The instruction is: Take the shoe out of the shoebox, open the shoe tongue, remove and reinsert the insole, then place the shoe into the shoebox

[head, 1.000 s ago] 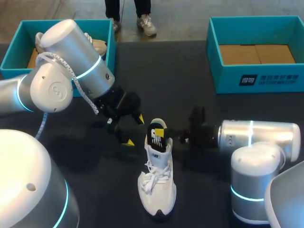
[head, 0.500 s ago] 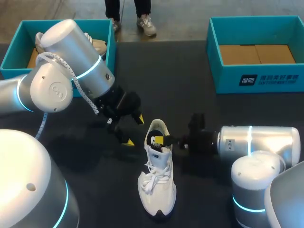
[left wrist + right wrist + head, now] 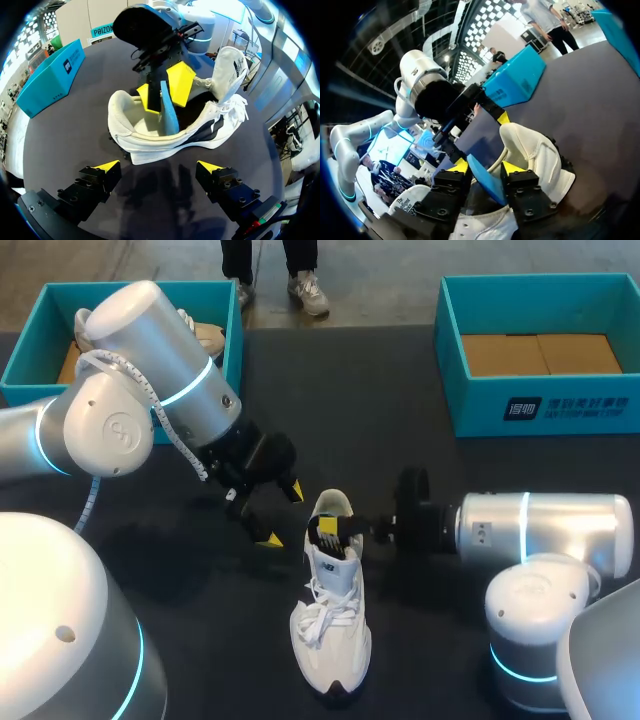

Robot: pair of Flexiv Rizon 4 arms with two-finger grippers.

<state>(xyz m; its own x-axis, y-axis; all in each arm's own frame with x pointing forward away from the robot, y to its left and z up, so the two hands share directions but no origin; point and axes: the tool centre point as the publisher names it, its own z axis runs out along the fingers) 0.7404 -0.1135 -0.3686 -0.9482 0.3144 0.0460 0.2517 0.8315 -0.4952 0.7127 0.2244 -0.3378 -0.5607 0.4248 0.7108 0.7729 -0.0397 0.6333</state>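
A white shoe (image 3: 330, 635) lies on the dark table, toe toward the front edge, tongue (image 3: 226, 65) folded forward. My right gripper (image 3: 330, 530) reaches into the shoe's opening from the right. Its fingers stand apart, open, with the blue insole (image 3: 489, 184) upright on edge between them. From the left wrist view the insole (image 3: 169, 114) stands inside the shoe (image 3: 150, 145), at the heel end. My left gripper (image 3: 281, 513) hangs wide open just left of the heel (image 3: 530, 142), holding nothing; its yellow fingertips (image 3: 107, 166) frame bare table beside the shoe.
A teal box (image 3: 30, 355) at the back left holds another shoe (image 3: 208, 337). A second teal box (image 3: 540, 405) with a cardboard floor stands at the back right. Dark table lies between the boxes and around the shoe.
My right gripper is still at the shoe's opening with the insole, and its fingers have parted. The left arm has not moved.
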